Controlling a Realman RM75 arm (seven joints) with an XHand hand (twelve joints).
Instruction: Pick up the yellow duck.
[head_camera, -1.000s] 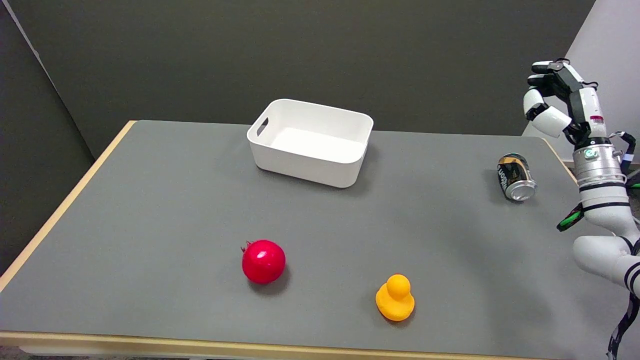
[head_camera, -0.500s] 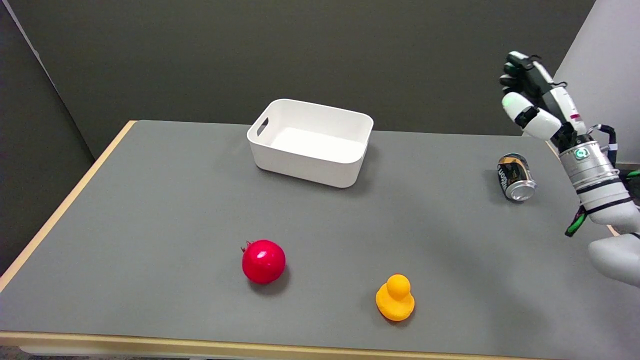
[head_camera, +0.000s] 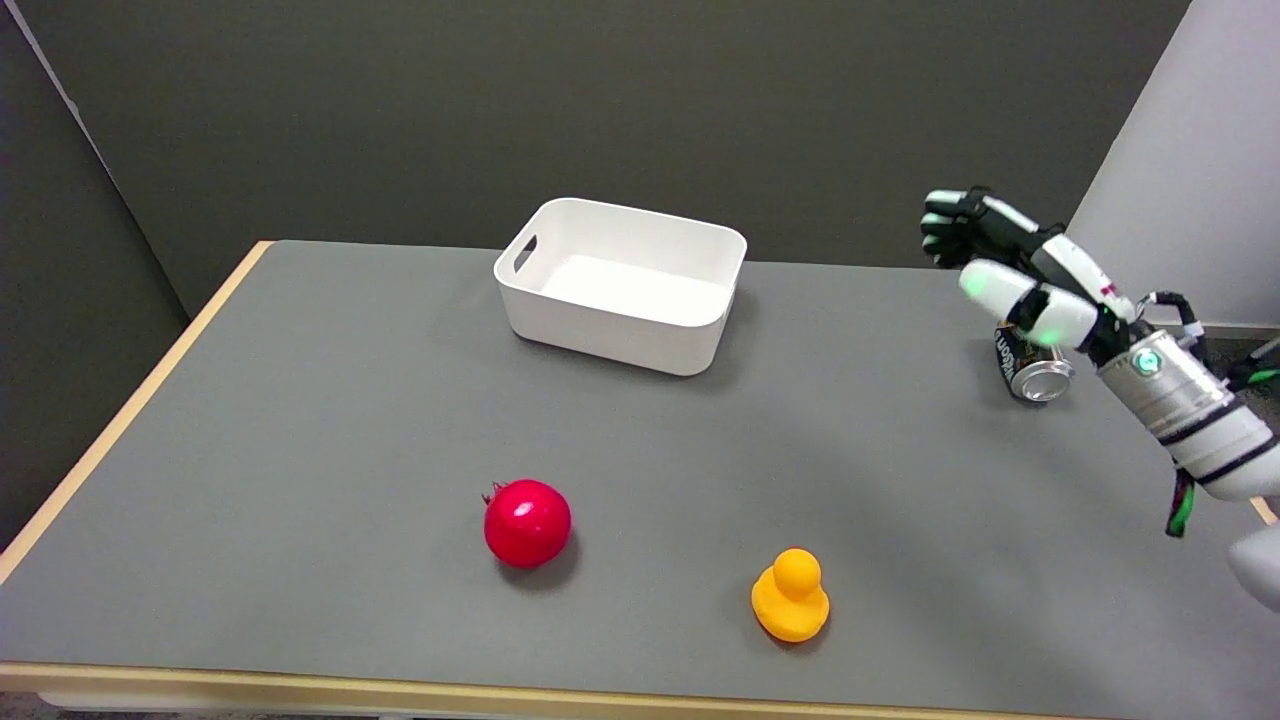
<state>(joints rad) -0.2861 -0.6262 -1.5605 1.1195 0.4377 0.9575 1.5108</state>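
The yellow duck (head_camera: 790, 597) sits upright on the grey table near the front edge, right of centre. My right hand (head_camera: 1010, 270) hangs in the air over the table's right side, well above and to the right of the duck. Its fingers are slightly bent and close together, pointing left, and nothing is in them. The forearm slopes down to the lower right of the picture.
A red pomegranate (head_camera: 527, 523) lies left of the duck. A white bin (head_camera: 622, 285) stands at the back centre. A drink can (head_camera: 1030, 365) lies on its side at the right, partly behind my hand. The table's wooden edge (head_camera: 300, 688) runs along the front.
My right hand has swung left and downward from beyond the table's right edge, tilting forward so it now hangs in front of the can. The duck, pomegranate, bin and can have stayed put.
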